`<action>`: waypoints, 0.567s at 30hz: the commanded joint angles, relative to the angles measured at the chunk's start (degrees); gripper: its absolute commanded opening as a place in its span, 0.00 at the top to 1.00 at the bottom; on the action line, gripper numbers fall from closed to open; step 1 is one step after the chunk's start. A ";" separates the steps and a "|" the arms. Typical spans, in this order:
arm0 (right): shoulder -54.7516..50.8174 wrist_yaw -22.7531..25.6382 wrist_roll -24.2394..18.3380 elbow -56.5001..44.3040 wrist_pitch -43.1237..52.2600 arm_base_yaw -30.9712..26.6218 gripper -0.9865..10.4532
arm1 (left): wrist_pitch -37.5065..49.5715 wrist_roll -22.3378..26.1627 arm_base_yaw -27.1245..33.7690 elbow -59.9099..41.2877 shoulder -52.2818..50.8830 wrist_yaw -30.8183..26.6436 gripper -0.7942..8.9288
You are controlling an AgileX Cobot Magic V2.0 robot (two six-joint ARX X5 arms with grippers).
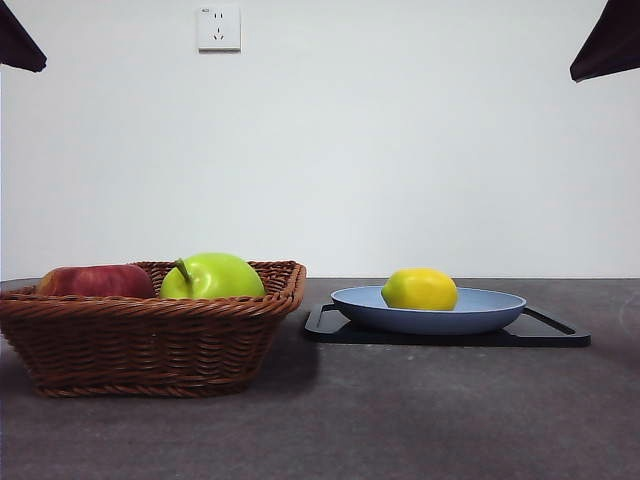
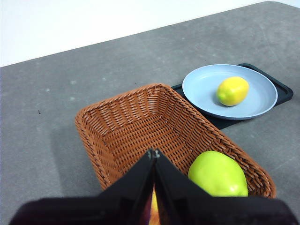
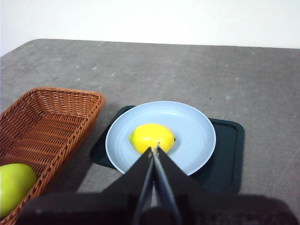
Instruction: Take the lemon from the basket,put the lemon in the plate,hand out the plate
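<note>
The yellow lemon [image 1: 420,289] lies in the blue-grey plate [image 1: 500,312], which stands on a flat black tray. It also shows in the left wrist view [image 2: 232,90] and the right wrist view [image 3: 152,137]. The brown wicker basket [image 1: 150,345] stands to the left of the plate. My left gripper [image 2: 153,153] is shut and empty, high above the basket [image 2: 140,122]. My right gripper [image 3: 154,151] is shut and empty, high above the plate [image 3: 197,136]. Both arms show only as black tips at the top corners of the front view.
A green apple [image 1: 212,276] and a red apple [image 1: 95,281] lie in the basket. The black tray [image 1: 555,335] lies under the plate. A white wall with a socket [image 1: 219,28] stands behind the grey table.
</note>
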 commanded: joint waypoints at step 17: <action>0.13 0.22 0.76 0.24 0.72 0.39 0.91 | -1.49 4.20 18.86 -3.74 -22.75 0.33 0.91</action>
